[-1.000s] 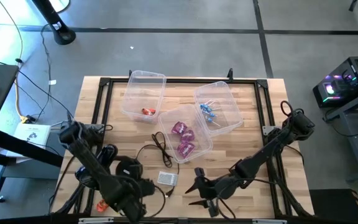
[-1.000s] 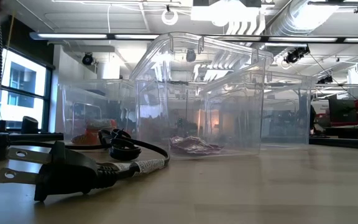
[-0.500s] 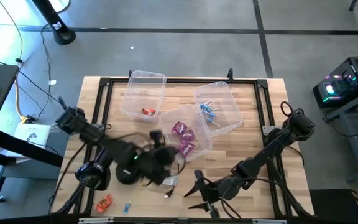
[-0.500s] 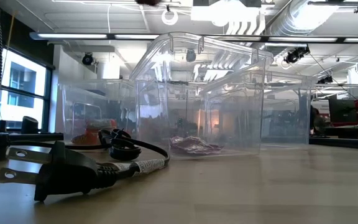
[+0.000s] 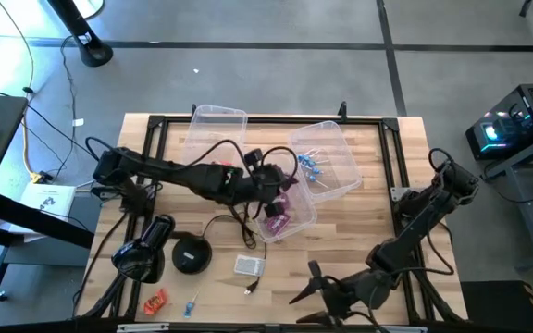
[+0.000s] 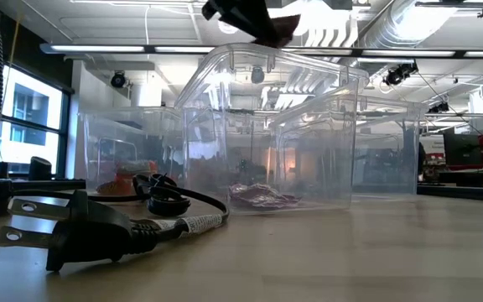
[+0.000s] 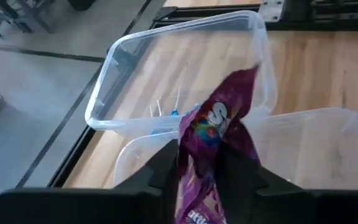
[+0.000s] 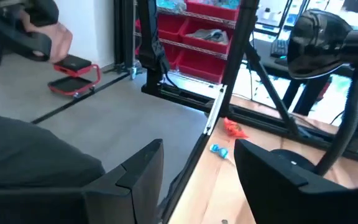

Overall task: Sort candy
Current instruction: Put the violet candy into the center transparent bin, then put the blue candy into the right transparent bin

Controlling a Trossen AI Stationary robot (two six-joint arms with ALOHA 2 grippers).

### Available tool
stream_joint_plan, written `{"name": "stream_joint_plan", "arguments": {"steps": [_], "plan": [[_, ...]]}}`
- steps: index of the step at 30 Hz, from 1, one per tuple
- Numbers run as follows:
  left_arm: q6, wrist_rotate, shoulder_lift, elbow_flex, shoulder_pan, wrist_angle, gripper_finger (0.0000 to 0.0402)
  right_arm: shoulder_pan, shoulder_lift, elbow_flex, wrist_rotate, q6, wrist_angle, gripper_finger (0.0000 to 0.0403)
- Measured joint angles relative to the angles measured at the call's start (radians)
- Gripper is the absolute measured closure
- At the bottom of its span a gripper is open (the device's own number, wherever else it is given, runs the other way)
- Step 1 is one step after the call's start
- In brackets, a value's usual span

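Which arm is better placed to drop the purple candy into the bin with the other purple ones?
Left. Its end effector holds the purple candy above the middle bin; the right end effector waits at the table's near edge.

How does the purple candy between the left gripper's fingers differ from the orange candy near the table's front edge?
The purple candy hangs between the left gripper's fingers above the middle bin; the orange candy lies on the table, unheld. The purple one looks larger. Both are shiny wrapped sweets.
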Motion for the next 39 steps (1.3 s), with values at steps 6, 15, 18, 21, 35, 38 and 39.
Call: {"name": "stream_joint_plan", "arguments": {"steps": [6, 15, 18, 21, 35, 38, 39], "plan": [[-0.051, 0.032, 0.002, 0.0, -0.015, -0.042, 0.0247, 0.031, 0.001, 0.0, 0.051, -0.005, -0.03, 0.021], [-0.264, 0.153, -0.027, 0.039, -0.111, -0.354, 0.0189, 0.056, 0.001, 0.0, 0.105, -0.001, -0.033, 0.021], [-0.353, 0.23, -0.053, 0.103, -0.187, -0.446, 0.0188, 0.056, 0.001, 0.0, 0.113, -0.004, -0.031, 0.021], [-0.374, 0.235, -0.076, 0.154, -0.298, -0.457, 0.0188, 0.048, 0.001, 0.0, 0.113, -0.003, -0.026, 0.021], [-0.683, 0.004, 0.015, 0.245, -0.825, -0.182, 0.0188, 0.041, 0.001, 0.0, 0.114, 0.034, -0.044, 0.021], [-0.608, -0.027, 0.092, 0.244, -0.884, -0.005, 0.0188, 0.038, 0.001, 0.0, 0.114, 0.039, -0.045, 0.021], [-0.575, -0.033, 0.116, 0.244, -0.898, 0.055, 0.0188, 0.037, 0.001, 0.0, 0.114, 0.039, -0.046, 0.021]]}}
